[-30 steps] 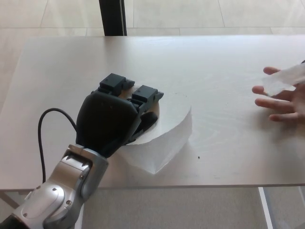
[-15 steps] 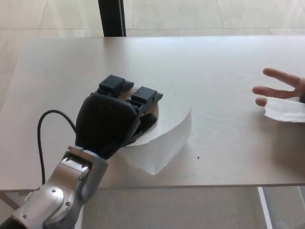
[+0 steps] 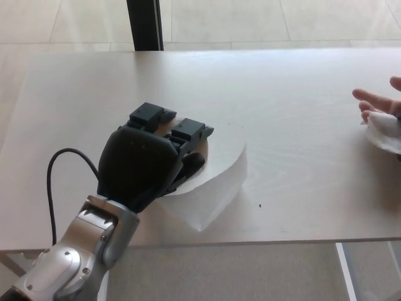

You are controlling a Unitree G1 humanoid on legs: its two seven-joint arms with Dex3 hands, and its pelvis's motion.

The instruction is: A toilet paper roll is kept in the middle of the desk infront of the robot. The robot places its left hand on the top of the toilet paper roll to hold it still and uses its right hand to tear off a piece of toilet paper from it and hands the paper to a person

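The robot's left hand is gripping the toilet paper roll mid-surface, fingers closed over its top, as a person's hand is taking the torn piece; steady grip is holding the roll in place.

Left hand covers most of the toilet paper roll; roll's top and core hidden beneath palm and fingers. Left forearm cut off at bottom edge. Person's hand and torn paper piece cut off at right edge; grip on paper unclear. Bench corners run out of frame.
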